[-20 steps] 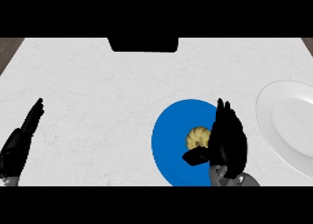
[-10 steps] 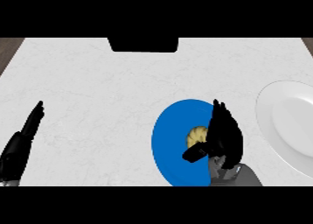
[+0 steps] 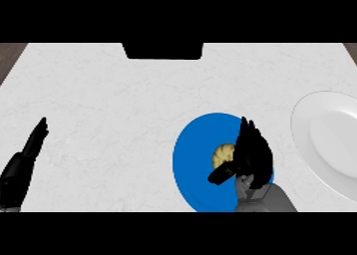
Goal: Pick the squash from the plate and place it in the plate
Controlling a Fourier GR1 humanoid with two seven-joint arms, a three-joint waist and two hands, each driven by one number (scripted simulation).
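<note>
In the head view, a round blue plate (image 3: 192,164) lies on the white marbled counter (image 3: 137,99) at lower centre. On it sits the small pale-yellow squash (image 3: 223,155), partly hidden by the black right hand (image 3: 251,154). That hand stands just right of the squash, fingers straight and pointing up the frame, thumb jutting left below it; whether it touches the squash cannot be told. A large round white plate (image 3: 336,144) lies at the right edge. The black left hand (image 3: 30,149) rests at the lower left, fingers straight, holding nothing. A black rectangular object (image 3: 163,50) sits at top centre.
</note>
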